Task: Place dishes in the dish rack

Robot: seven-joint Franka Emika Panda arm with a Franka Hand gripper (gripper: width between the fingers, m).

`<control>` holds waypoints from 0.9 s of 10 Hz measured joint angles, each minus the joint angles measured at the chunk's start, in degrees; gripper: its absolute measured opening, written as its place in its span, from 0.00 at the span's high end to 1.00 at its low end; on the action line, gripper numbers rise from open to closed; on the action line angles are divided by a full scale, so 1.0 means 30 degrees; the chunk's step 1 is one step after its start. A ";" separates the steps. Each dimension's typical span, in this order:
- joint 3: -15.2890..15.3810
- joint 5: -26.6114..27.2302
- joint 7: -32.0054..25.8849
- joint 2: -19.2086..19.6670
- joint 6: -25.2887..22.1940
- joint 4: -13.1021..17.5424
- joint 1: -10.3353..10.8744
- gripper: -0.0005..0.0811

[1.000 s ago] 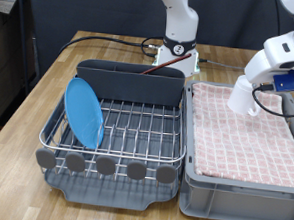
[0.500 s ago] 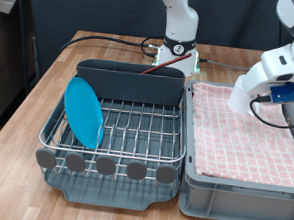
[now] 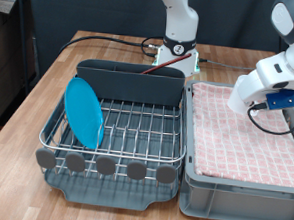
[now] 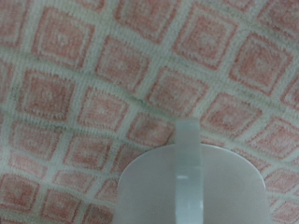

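Note:
The dark grey dish rack (image 3: 108,168) with a wire grid stands on the wooden table. The light-blue plate (image 3: 84,111) stands on edge in it at the exterior view's left. A thin reddish-brown shaft, apparently the wooden spoon (image 3: 155,69), shows at the tall cutlery box (image 3: 129,81). My gripper (image 3: 250,96) hangs over the pink checked cloth (image 3: 241,136) at the exterior view's right, open at the white mug (image 3: 242,93). The wrist view shows the mug and its handle (image 4: 187,182) close up above the cloth (image 4: 84,84); my fingers do not show there.
The grey bin (image 3: 232,200) lined with the checked cloth sits directly to the right of the rack in the exterior view. The robot base (image 3: 177,47) and cables stand behind the rack. The table edge runs along the exterior view's left.
My gripper at the white mug has come down a little towards the cloth and the arm has shifted towards the exterior view's right. The plate and rack have not moved.

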 joint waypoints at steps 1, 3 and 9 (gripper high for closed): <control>-0.0008 -0.0002 -0.0088 0.0005 0.0103 -0.0158 -0.0024 0.01; -0.0023 -0.0002 -0.0310 0.0008 0.0749 -0.0561 -0.0097 0.01; -0.0201 0.0055 -0.0462 0.0020 0.1980 -0.1419 -0.0150 0.12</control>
